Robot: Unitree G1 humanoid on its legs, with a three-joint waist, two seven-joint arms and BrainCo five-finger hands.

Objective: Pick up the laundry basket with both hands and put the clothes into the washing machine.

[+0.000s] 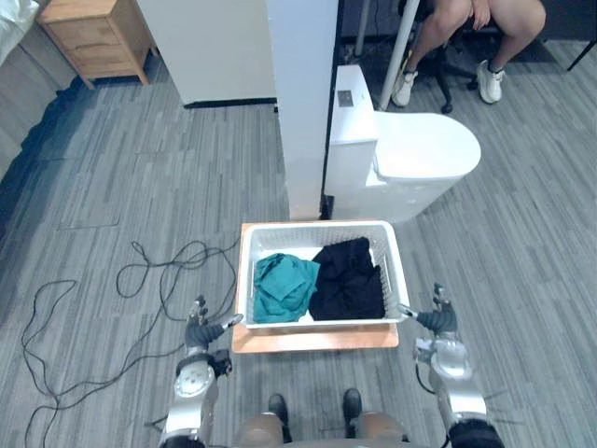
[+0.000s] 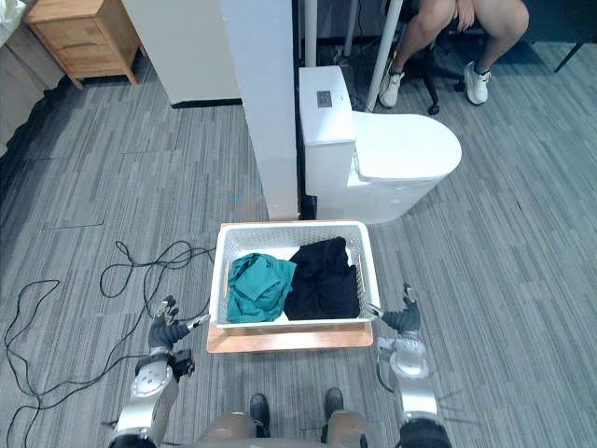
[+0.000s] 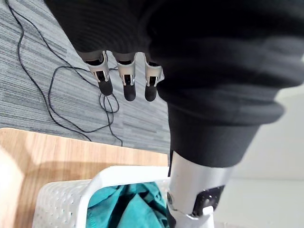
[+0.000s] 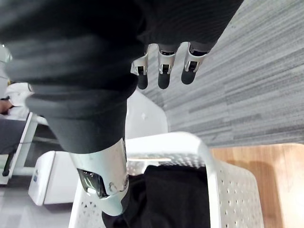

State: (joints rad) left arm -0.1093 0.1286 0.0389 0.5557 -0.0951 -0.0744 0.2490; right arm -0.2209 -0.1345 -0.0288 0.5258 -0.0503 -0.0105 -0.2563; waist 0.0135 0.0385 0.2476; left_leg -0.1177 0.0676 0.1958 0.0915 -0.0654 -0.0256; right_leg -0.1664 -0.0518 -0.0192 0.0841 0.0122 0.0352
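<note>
A white perforated laundry basket (image 1: 252, 245) sits on a small wooden table. Inside it lie a teal garment (image 1: 284, 286) on the left and a black garment (image 1: 347, 278) on the right. My left hand (image 1: 202, 329) hovers just off the basket's left near corner, fingers (image 3: 126, 85) straight, thumb pointing at the rim. Beside the right near corner is my right hand (image 1: 437, 321), also open, its fingers (image 4: 162, 73) extended and holding nothing. The basket's rim (image 4: 180, 140) shows beyond the right thumb, and its corner (image 3: 102, 181) beyond the left thumb.
A white pillar (image 1: 303, 103) and a white toilet-like unit (image 1: 403, 159) stand just behind the basket. A seated person's legs (image 1: 438, 37) are at the back right. A wooden cabinet (image 1: 98, 35) stands at the back left. Loose black cable (image 1: 159, 266) lies on the carpet left of the basket.
</note>
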